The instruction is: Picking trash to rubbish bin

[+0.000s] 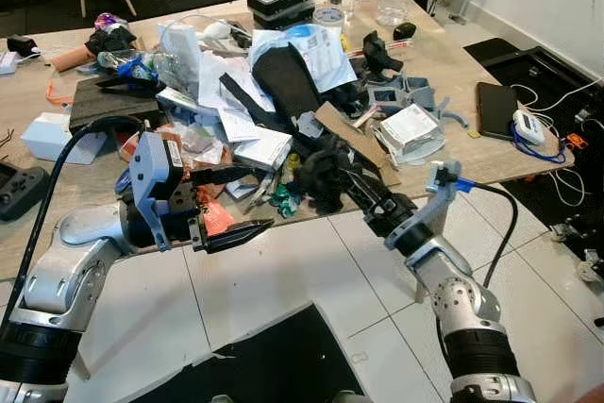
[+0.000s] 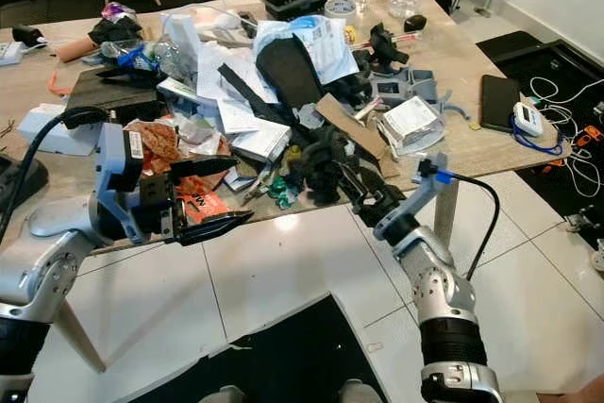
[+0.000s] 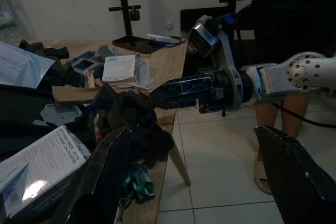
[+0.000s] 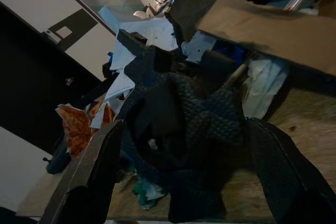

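Your right gripper [image 4: 178, 145] reaches over the near edge of a cluttered wooden table [image 1: 472, 73], its two black fingers spread wide on either side of a crumpled black knitted cloth [image 1: 326, 172] — the piece of trash it seems set to pick. The cloth lies directly between the fingertips, bunched and soft, right at the table's edge, and the fingers do not yet appear to press into it. To do this step well, push the fingers a little deeper so they straddle the thick middle of the bundle, then squeeze firmly; a loose pinch on an outer fold would likely let the fabric slide free. Just beyond the gripper lies a strip of brown cardboard [image 1: 354, 134], and just to the gripper's left sits a small green crumpled wrapper [image 1: 281, 199] — keep both out of the grasp. Lift straight up before swinging away, since black straps and papers in the heap may be tangled with the cloth. Your left gripper [image 1: 236, 205] hovers at the table's edge well to the left of the right one, fingers apart and holding nothing, just beside an orange wrapper [image 1: 215, 216]. The table carries a dense heap of papers, packets, plastic tubs and bottles; farther right of the working gripper lie a dark tablet [image 1: 494, 109] and a white device with a blue cable. The floor is glossy white tile with a dark mat [image 1: 264, 365] below you. A person's legs show beyond the right arm in the left wrist view.
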`<state>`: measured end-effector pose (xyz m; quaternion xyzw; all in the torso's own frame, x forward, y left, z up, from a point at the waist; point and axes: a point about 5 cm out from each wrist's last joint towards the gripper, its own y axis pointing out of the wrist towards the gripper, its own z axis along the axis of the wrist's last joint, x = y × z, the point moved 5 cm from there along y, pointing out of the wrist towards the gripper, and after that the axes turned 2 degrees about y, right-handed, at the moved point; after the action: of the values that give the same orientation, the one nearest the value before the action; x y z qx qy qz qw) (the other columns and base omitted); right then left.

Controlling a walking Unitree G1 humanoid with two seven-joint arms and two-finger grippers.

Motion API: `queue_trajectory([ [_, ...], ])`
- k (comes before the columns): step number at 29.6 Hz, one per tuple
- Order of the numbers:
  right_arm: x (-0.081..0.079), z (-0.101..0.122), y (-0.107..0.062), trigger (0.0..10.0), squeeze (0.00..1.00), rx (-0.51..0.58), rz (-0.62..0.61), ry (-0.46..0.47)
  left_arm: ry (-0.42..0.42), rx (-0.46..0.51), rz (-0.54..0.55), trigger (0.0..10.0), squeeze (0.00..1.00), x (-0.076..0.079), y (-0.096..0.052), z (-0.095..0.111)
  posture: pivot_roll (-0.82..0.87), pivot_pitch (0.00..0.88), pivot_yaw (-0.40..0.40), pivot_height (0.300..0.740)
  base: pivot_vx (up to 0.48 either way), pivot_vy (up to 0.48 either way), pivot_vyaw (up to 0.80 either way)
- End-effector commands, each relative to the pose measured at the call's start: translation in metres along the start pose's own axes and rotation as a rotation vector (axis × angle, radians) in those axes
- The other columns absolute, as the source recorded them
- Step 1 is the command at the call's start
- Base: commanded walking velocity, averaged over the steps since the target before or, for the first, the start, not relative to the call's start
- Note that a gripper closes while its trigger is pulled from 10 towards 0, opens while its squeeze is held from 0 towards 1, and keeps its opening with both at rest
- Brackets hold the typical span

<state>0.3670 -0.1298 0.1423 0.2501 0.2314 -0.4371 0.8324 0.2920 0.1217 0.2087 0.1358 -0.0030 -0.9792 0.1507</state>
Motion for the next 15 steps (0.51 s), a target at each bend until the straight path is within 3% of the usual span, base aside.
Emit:
queue_trajectory([
  [1, 0.007, -0.005, -0.001, 10.0, 0.00, -0.014, -0.043, 0.024, 0.017, -0.045, -0.010, 10.0, 0.00, 0.002, -0.004, -0.002, -0.05, 0.164, 0.034, 0.740, 0.000, 0.000, 0.00],
  [5, 0.016, -0.008, -0.001, 10.0, 0.00, -0.023, -0.097, 0.029, 0.015, -0.051, -0.005, 10.0, 0.00, 0.001, -0.004, -0.003, -0.04, 0.170, 0.038, 0.740, 0.000, 0.000, 0.00],
  [15, 0.019, 0.000, 0.007, 10.0, 0.00, 0.018, -0.124, 0.065, 0.007, -0.072, 0.008, 10.0, 0.00, 0.002, -0.006, -0.007, -0.04, 0.185, 0.038, 0.740, 0.000, 0.000, 0.00],
])
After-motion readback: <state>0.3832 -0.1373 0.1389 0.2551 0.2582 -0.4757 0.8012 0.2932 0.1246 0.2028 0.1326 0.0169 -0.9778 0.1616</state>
